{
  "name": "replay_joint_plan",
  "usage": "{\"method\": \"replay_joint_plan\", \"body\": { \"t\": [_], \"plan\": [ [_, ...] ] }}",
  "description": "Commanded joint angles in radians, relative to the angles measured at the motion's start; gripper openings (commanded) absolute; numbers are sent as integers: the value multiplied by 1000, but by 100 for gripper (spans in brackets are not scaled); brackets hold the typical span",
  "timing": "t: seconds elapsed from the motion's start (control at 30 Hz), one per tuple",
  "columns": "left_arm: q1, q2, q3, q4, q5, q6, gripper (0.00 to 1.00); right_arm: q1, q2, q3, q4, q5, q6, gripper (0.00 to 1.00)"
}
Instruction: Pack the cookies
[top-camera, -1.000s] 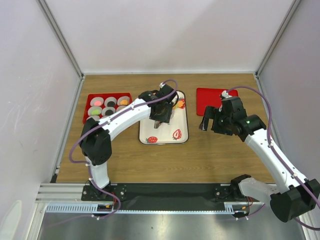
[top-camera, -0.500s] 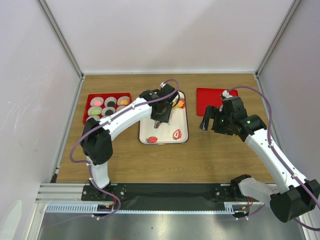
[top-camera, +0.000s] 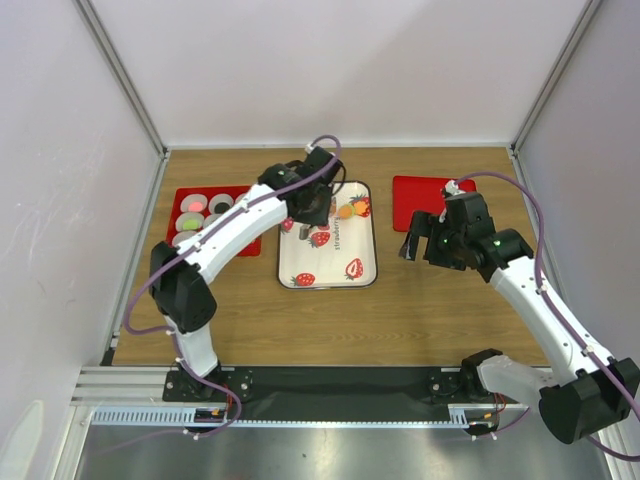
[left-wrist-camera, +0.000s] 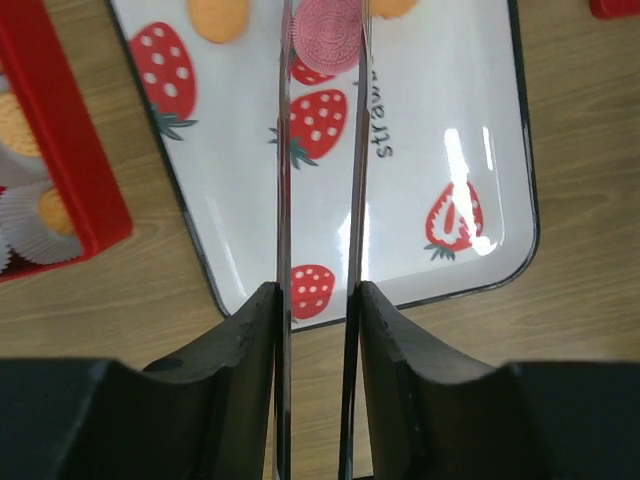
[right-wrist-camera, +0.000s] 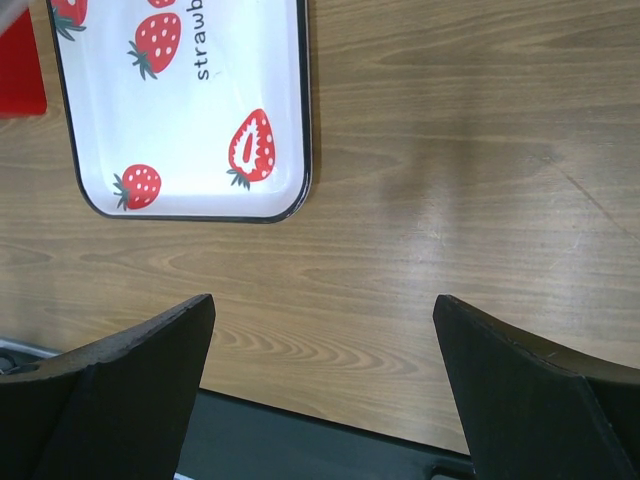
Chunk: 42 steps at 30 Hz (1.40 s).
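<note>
Tray (top-camera: 340, 262): centre; a few orange cookies (left-wrist-camera: 220, 15) remain at its top end.
Red box (left-wrist-camera: 70, 170): left; several cups (left-wrist-camera: 18, 225) filled, packing seems partly done.
Right gripper (right-wrist-camera: 325, 385): spread wide, empty.
Left gripper (left-wrist-camera: 322, 18): pinching pink cookie (left-wrist-camera: 330, 42) above tray.

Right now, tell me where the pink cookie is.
Left wrist view, top centre: pink cookie held in the left claw, over the tray, orange cookies either side.

arms (top-camera: 235, 225): white shells, black joints | cables (top-camera: 498, 176): purple | right arm (top-camera: 545, 310): green light (top-camera: 495, 241) | right pincer (right-wrist-camera: 323, 300): black fingers (right-wrist-camera: 110, 380)
</note>
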Motion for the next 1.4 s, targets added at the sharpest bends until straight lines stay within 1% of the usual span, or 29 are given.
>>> {"method": "replay_joint_plan", "body": {
  "t": [0.0, 0.13, 0.17, 0.23, 0.33, 0.47, 0.67, 0.83, 1.17, 1.37],
  "plan": [
    [67, -132, 3, -5, -57, -2, 40, -3, 15, 25, 35, -25, -15, 100],
    [157, -234, -88, 2, -91, -16, 40, -3, 30, 21, 48, -37, -18, 100],
    [203, -260, -135, 10, -91, -24, 40, -3, 35, 21, 50, -44, -20, 100],
    [252, -333, -186, 13, -94, -33, 40, -5, 41, 19, 58, -48, -20, 100],
    [376, -419, -317, 21, -91, -47, 41, -5, 50, 12, 71, -59, -18, 100],
    [465, -496, -423, 14, -69, -55, 40, -6, 52, -1, 87, -71, -18, 100],
    [535, -560, -520, 10, -47, -58, 41, -5, 52, -31, 111, -102, -9, 100],
    [556, -577, -565, 10, -45, -56, 41, -6, 49, -50, 122, -113, -12, 100],
    [572, -560, -577, 31, -39, -44, 41, -6, 40, -53, 111, -110, -18, 100],
    [578, -556, -582, 36, -43, -47, 44, -6, 44, -53, 114, -113, -18, 100]
  ]
}}
